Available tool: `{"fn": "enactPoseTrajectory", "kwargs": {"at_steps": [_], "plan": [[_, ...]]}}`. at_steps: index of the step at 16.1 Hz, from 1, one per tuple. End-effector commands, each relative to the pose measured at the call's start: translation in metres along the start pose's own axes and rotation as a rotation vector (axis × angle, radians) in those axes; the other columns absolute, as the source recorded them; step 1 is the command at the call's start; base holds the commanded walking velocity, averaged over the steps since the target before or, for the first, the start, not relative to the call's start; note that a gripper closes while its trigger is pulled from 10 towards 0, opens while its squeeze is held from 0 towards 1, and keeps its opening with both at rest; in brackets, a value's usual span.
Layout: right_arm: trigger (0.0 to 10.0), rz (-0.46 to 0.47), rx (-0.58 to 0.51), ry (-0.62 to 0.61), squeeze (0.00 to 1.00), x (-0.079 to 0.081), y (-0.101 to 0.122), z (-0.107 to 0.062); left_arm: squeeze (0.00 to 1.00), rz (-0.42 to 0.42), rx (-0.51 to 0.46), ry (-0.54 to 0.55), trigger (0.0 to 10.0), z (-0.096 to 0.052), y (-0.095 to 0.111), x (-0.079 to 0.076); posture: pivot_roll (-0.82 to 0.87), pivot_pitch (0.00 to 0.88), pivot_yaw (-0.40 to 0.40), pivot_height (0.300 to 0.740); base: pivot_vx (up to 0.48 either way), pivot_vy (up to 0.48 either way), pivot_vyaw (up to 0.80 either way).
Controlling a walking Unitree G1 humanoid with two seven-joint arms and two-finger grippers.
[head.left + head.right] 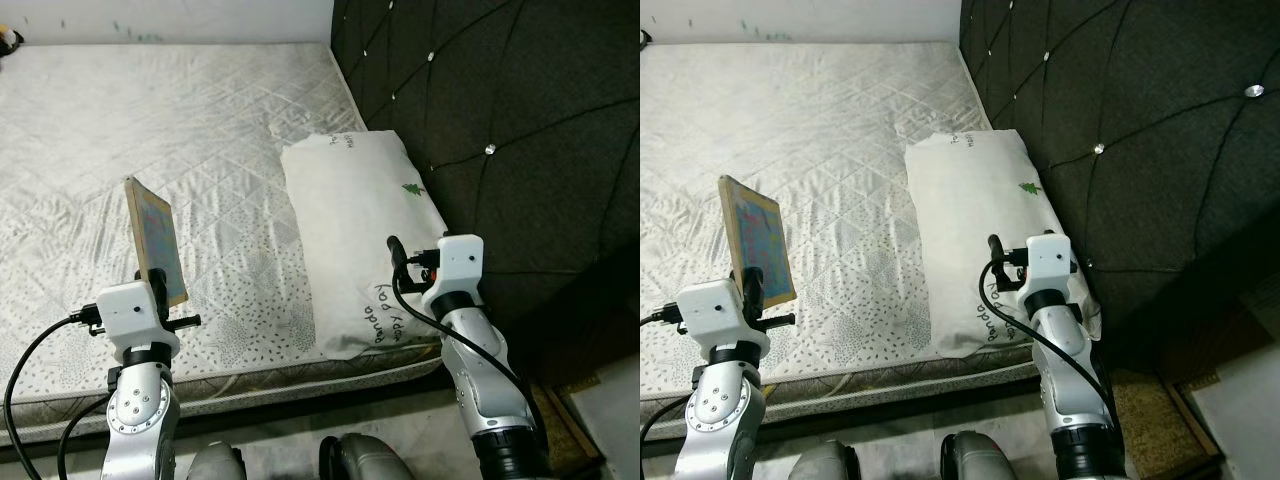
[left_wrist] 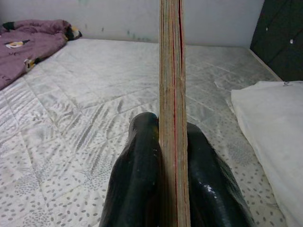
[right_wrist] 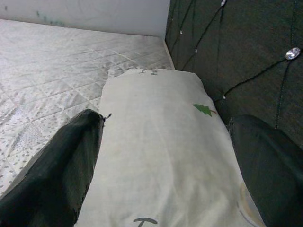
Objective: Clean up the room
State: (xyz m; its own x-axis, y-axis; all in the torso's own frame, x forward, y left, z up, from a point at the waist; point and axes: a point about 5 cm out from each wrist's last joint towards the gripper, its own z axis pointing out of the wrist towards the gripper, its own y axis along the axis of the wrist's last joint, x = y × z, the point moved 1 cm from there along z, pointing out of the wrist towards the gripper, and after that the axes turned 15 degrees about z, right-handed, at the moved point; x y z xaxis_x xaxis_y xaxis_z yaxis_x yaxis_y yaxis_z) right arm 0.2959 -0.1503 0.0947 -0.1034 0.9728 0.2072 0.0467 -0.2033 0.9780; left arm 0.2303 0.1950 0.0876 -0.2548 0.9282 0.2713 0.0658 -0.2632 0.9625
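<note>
A thin book [image 1: 155, 238] with a colourful cover stands upright on edge in my left gripper [image 2: 173, 130], which is shut on its lower end. It hangs well above the quilted white mattress [image 1: 150, 120], near the front edge. The left wrist view looks along the book's page edge [image 2: 173, 94] between the two black fingers [image 2: 137, 165]. My right gripper [image 3: 165, 120] is open, high over the near end of a white pillow [image 1: 350, 220]. The pillow has a small green tree print and lies along the headboard side of the bed.
A dark tufted headboard [image 1: 500, 100] rises right of the pillow. A crumpled purple blanket [image 2: 28, 40] lies at the bed's far side. A light wall [image 1: 170, 18] runs behind the bed. Floor and a wooden-framed object [image 1: 585, 415] lie at lower right.
</note>
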Motion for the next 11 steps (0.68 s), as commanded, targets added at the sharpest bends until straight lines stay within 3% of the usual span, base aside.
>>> {"fn": "enactPoseTrajectory", "kwargs": {"at_steps": [1, 6, 11], "plan": [[10.0, -0.004, 0.002, -0.008, 0.0, -0.003, 0.001, -0.0005, 0.0, 0.003, -0.031, 0.004, 10.0, 0.0021, 0.0067, 0.0003, -0.04, 0.092, -0.048, 0.674, 0.0, 0.0, 0.0], [10.0, -0.007, 0.005, -0.001, 0.0, -0.0029, 0.0005, -0.0005, 0.0, 0.003, -0.031, 0.007, 10.0, 0.0028, 0.0071, -0.0002, -0.04, 0.089, -0.05, 0.615, 0.0, 0.0, 0.0], [10.0, -0.012, 0.01, 0.005, 0.0, -0.0022, -0.0001, 0.0009, 0.0, 0.011, -0.028, 0.021, 10.0, 0.0049, 0.009, -0.0016, -0.04, 0.097, -0.054, 0.611, 0.0, 0.0, 0.0]]}}
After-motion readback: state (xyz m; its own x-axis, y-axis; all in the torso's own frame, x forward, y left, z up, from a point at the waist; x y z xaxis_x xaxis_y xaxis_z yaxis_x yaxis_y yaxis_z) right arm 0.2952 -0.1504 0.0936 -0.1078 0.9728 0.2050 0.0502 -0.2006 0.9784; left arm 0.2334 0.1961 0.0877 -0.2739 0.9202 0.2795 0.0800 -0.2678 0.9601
